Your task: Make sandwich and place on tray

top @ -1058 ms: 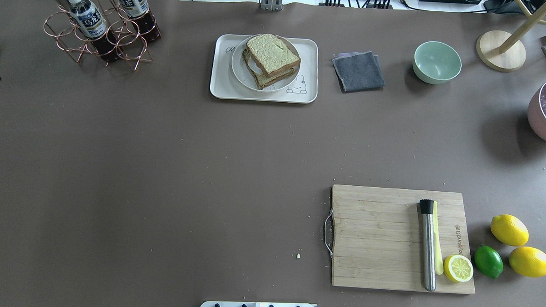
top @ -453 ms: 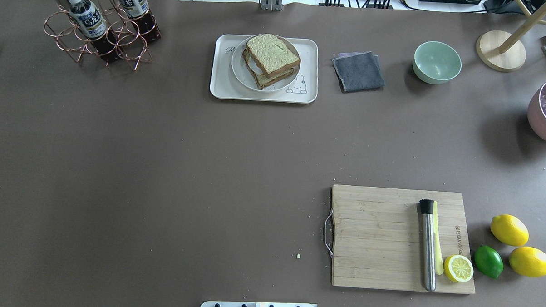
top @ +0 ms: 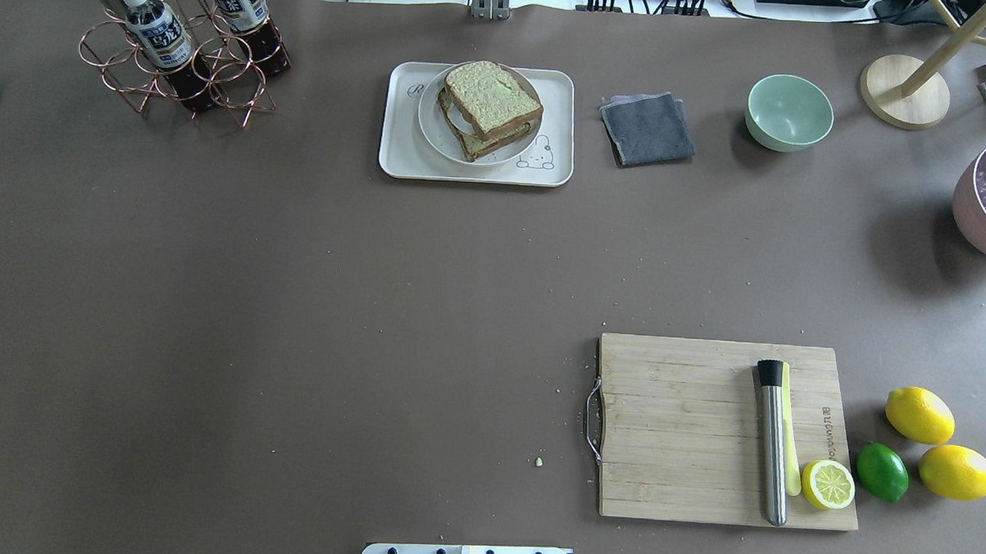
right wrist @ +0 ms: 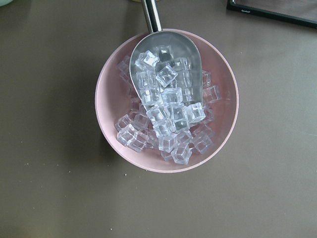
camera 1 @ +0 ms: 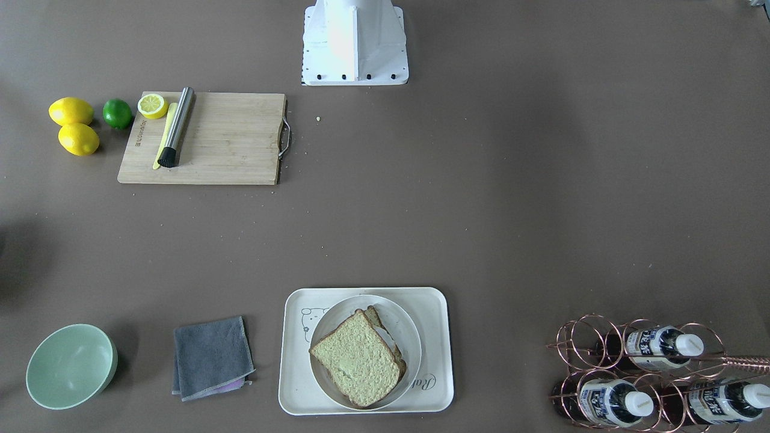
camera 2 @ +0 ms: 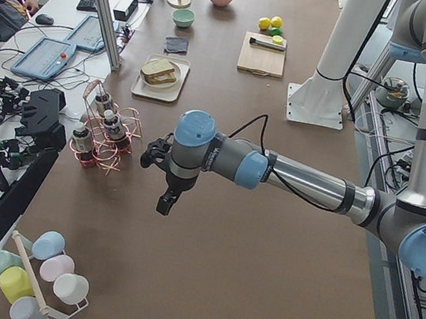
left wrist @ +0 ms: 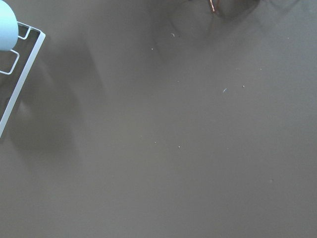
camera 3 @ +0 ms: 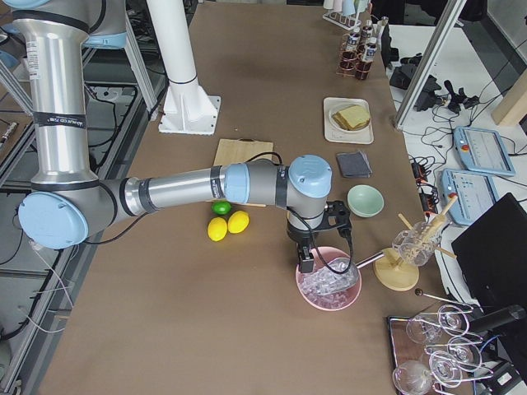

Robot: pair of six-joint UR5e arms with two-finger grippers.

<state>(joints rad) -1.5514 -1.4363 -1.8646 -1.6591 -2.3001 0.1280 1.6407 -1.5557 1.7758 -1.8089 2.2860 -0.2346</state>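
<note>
Sandwich (top: 491,109): you find it stacked on the round white plate (top: 431,135), top slice turned a little off the lower one.
Tray (top: 399,155): it carries the plate and sandwich at the far side of the desk (top: 295,303), between the copper bottle rack (top: 172,61) and the grey cloth (top: 647,128).
Overhead view: you see a pale strip between the two slices on the side facing the robot; neither arm appears here.
Front-facing view: you see the top slice covering nearly all of the lower one, with a pale strip showing between them, and the bear drawing at the tray's corner; again no arm.
Left pincer (camera 2: 162,207): only the left side view shows it, hanging over bare desk beside the bottle rack, well apart from the tray. It stands wide open.
Left wrist view: it gives you bare desk, plus a corner of a white wire stand (left wrist: 22,74) with a pale blue cup (left wrist: 5,25).
Right pincer (camera 3: 306,263): only the right side view shows it, pointing down over the pink bowl (camera 3: 329,292), near the green bowl (camera 3: 365,200). It stands wide open too.
Right wrist view: it shows you the pink bowl's contents, clear ice cubes (right wrist: 166,134) and a steel scoop (right wrist: 168,54) resting among them.
Cutting board (top: 685,423): it lies near the robot with a steel rod (top: 774,443) and a lemon half (top: 828,484) on it.
</note>
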